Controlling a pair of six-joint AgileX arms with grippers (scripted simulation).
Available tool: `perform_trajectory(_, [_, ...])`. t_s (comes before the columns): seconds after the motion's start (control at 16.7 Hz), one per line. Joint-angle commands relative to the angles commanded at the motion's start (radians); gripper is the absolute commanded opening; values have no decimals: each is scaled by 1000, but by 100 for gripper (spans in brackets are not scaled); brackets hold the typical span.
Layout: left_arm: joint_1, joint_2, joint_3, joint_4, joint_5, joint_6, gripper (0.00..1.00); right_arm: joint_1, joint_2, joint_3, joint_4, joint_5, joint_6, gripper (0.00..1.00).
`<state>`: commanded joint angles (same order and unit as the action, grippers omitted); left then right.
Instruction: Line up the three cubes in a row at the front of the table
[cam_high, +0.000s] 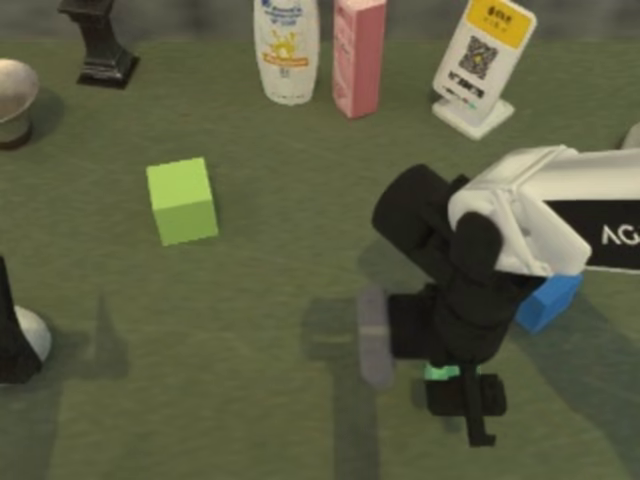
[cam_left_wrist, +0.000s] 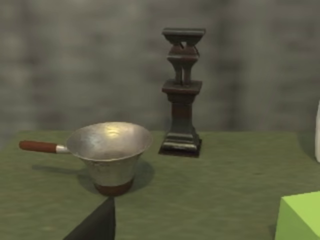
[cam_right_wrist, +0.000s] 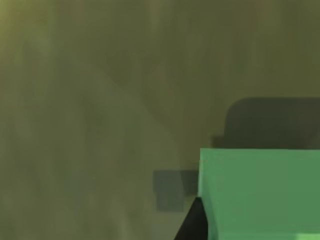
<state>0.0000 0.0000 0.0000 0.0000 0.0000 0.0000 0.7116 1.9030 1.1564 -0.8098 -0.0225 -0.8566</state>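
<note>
Clamped around the small mint-green cube (cam_high: 440, 372), the right gripper (cam_high: 452, 378) hangs above the near right part of the dark olive-green felt table (cam_high: 250, 330); whether the left gripper (cam_high: 12, 340), parked at the left edge, is apart or together I cannot tell. Largest, the lime yellow-green matte cube (cam_high: 182, 201) sits left of centre. Well apart from it, the medium blue cube (cam_high: 548, 302) lies right, partly under the white arm

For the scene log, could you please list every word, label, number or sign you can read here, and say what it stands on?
"AG": white letters on the black panel of the right arm, cut off at the picture's edge.
White bottle with sun picture: blue label text, too blurred to read.
White and yellow QR-code stand: code and characters too small to read.
Tall pink box: no readable text.
</note>
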Motion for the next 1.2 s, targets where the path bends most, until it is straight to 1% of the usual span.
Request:
perform_trajectory(0.3, [0,0,0,0,0,0,100,0,0,0,0,0,0,98])
perform_trajectory(0.36, [0,0,0,0,0,0,100,0,0,0,0,0,0,100])
perform_trajectory(0.9, [0,0,0,0,0,0,100,-1,-2,3,-4,0,0,100])
perform_trajectory(1.02, [0,0,0,0,0,0,100,0,-14,30,-41,0,-2,100])
perform_trajectory(1.2, [0,0,0,0,0,0,100,-1,-52,94,-148,-1,-4,100])
